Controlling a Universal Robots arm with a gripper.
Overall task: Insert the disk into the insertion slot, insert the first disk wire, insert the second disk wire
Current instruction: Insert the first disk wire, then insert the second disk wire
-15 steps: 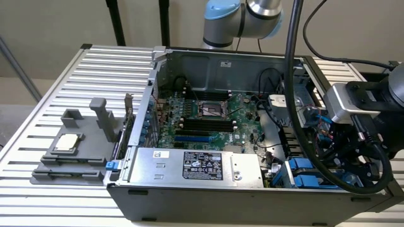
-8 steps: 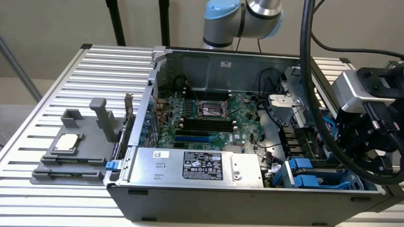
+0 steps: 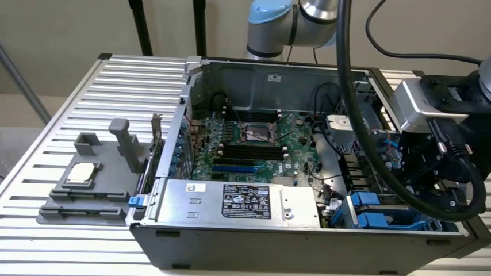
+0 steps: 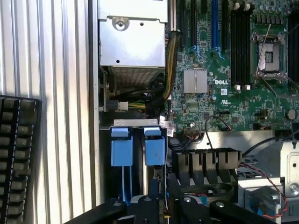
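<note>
Blue-framed, the disk [image 4: 138, 149] sits just ahead of the gripper [image 4: 163, 205], probably rigid and shock-sensitive; grip its carrier edges. Finger spread unclear.

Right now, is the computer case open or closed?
Open. The computer case has its side panel off, so the motherboard, the power supply box and the blue drive tabs are all exposed.

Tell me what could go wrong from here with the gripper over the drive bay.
1. The thick black cable hangs across the open case and might snag as the arm moves.
2. Loose wires lie beside the blue latch tabs, so the gripper could catch or pinch them.
3. The motherboard sits close by; drifting sideways could strike it.
</note>
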